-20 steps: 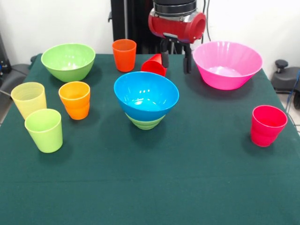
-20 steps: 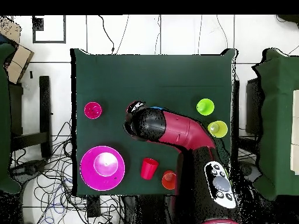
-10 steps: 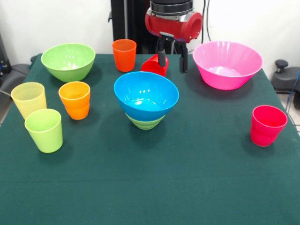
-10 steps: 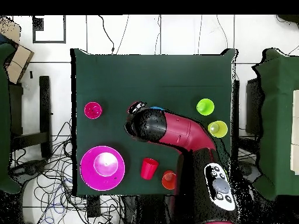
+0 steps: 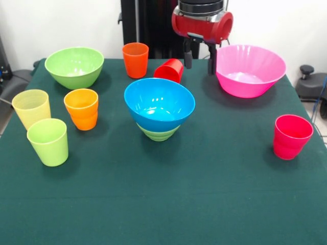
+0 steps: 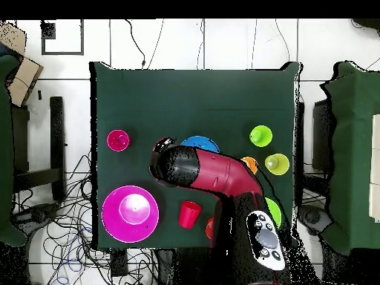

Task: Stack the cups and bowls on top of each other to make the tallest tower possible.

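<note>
— Gripper [image 5: 200,57]?
— Hanging high over the middle of the green table [image 5: 204,204], beside the blue bowl. Fingers spread apart, holding nothing. Right finger clear of the pink bowl's rim.
— Tower?
— Only two pieces so far: large blue bowl [image 5: 159,104] sitting on the small light green bowl [image 5: 158,133], mid-table.
— Remaining cups?
— Red one lying on its side, mouth toward the blue bowl. Darker orange cup [image 5: 135,59] upright just beside it at the far edge. Lighter orange cup [image 5: 82,108], pale yellow cup [image 5: 31,108] and lime green cup [image 5: 48,141] clustered upright on the left of the front view. Pinkish-red cup [image 5: 291,136] alone on the right, well apart from the rest.
— Other bowl?
— Large light green bowl [image 5: 74,67] upright in the far left corner, empty.
— From overhead?
— Red arm [image 6: 215,171] reaching across from the bottom, covering part of the blue bowl and most of the large green bowl.
</note>
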Available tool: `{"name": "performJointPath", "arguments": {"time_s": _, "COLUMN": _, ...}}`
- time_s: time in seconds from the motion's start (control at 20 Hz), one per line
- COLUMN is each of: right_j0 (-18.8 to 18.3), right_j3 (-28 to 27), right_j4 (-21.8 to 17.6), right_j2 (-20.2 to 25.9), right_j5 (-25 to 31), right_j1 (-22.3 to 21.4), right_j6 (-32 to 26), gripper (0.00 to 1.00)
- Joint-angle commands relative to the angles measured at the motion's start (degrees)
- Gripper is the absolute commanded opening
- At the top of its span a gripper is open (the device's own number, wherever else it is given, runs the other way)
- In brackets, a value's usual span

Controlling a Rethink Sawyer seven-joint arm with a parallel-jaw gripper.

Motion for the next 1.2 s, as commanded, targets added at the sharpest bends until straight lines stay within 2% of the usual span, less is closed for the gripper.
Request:
{"name": "performJointPath", "arguments": {"time_s": 0.05, "right_j0": 0.69, "right_j3": 7.33, "right_j4": 1.03, "right_j2": 1.86, "right_j5": -0.13, "right_j1": -0.44, "right_j6": 5.91, "gripper": 1.0}}
{"name": "performJointPath", "arguments": {"time_s": 0.35, "right_j0": 1.13, "right_j3": 9.31, "right_j4": 1.71, "right_j2": 1.84, "right_j5": 0.38, "right_j1": -1.7, "right_j6": 6.29, "gripper": 1.0}}
{"name": "performJointPath", "arguments": {"time_s": 0.75, "right_j0": 1.05, "right_j3": 14.08, "right_j4": 3.49, "right_j2": 5.16, "right_j5": -3.65, "right_j1": -2.2, "right_j6": 6.55, "gripper": 1.0}}
{"name": "performJointPath", "arguments": {"time_s": 1.0, "right_j0": 0.34, "right_j3": 15.47, "right_j4": 3.7, "right_j2": 6.91, "right_j5": -5.08, "right_j1": -2.33, "right_j6": 5.23, "gripper": 1.0}}
{"name": "performJointPath", "arguments": {"time_s": 1.2, "right_j0": 1.15, "right_j3": 15.3, "right_j4": 3.41, "right_j2": 6.86, "right_j5": -4.96, "right_j1": -1.6, "right_j6": 5.22, "gripper": 1.0}}
